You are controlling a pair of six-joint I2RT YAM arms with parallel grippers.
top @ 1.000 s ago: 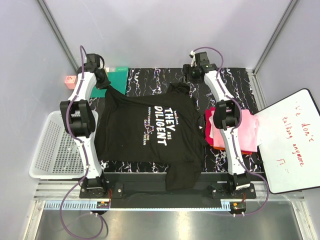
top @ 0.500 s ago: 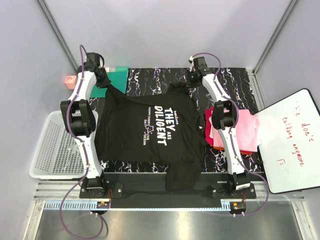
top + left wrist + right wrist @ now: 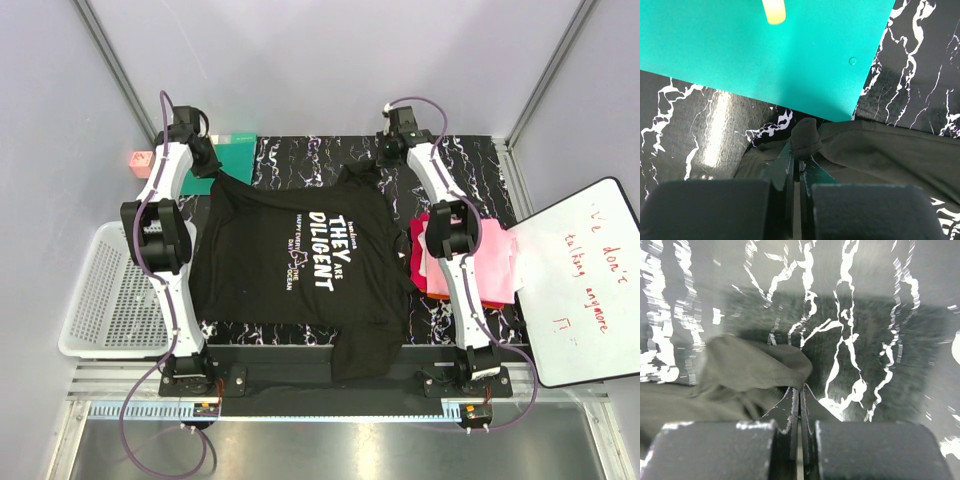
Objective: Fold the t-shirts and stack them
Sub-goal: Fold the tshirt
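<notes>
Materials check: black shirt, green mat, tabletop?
Looks like: black shirt, soft matte knit cloth, it wrinkles and bunches; green mat, smooth flat sheet, likely plastic or rubber, faint sheen; tabletop, glossy black with white marble-like veins, stone or print, unclear.

White-shelled arms (image 3: 165,180), black joints (image 3: 158,238), purple cables (image 3: 414,97).

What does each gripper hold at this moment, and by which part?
Both hold the black t-shirt. The left gripper pinches a fold of cloth at its far left corner, and the right gripper pinches one at its far right corner.
</notes>
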